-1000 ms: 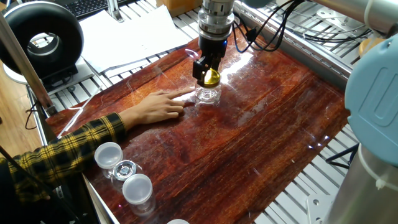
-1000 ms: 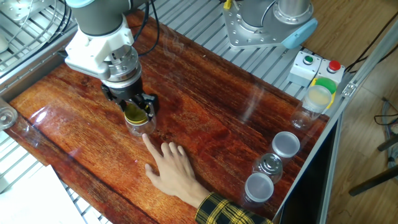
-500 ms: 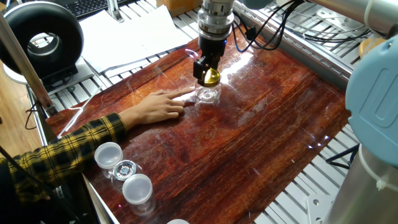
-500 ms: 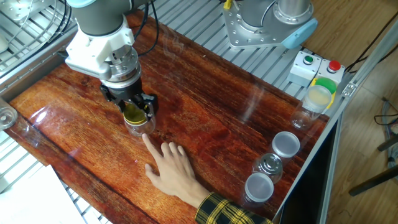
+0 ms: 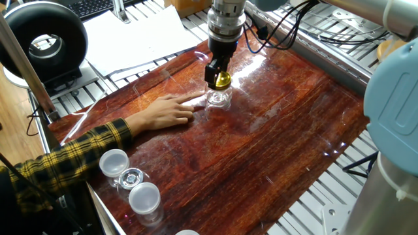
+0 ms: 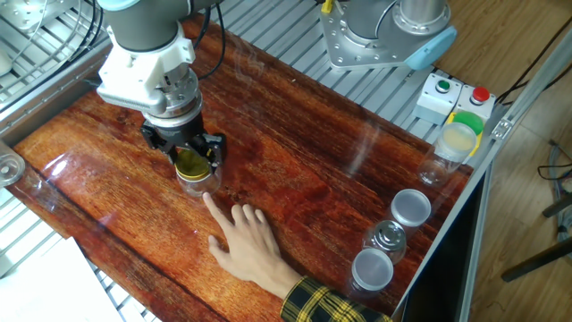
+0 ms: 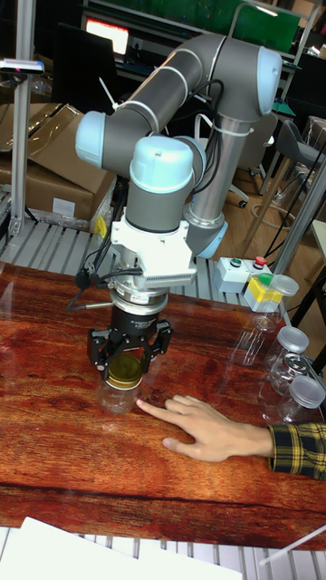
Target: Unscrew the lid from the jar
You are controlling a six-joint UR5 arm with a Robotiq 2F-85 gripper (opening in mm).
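- Since a second ago your hand (image 5: 221, 81) has turned about its axis over the jar, and in one fixed view the dark fingers now sit more in line above the cap; the jar and the person's arm lie where they did.
- Your hand (image 6: 193, 162) is clenched on the lid (image 6: 191, 164), with its dark fingers (image 7: 98, 347) pressed against the rim on both sides.
- You can see the lid (image 7: 123, 367) as a yellow-gold disc, on top of the jar (image 7: 119, 396) between the fingertips.
- You find the jar (image 5: 219, 98) upright on the desk (image 5: 274, 137), in the upper middle of one fixed view, and left of centre in the other fixed view (image 6: 198, 182).
- You have a person's hand (image 6: 249, 244) flat on the desk just beside the jar, its forefinger reaching to the glass base; whether it touches cannot be told.
- Behind that hand a yellow-and-black plaid sleeve (image 5: 59, 166) runs to the lower left of one fixed view.
- You see three clear cups, two of them with white lids (image 6: 389, 237), grouped at the desk's lower-right edge in the other fixed view, well apart from the jar.
- At the right of that view stands a button box (image 6: 454, 97) with a green and a red button.
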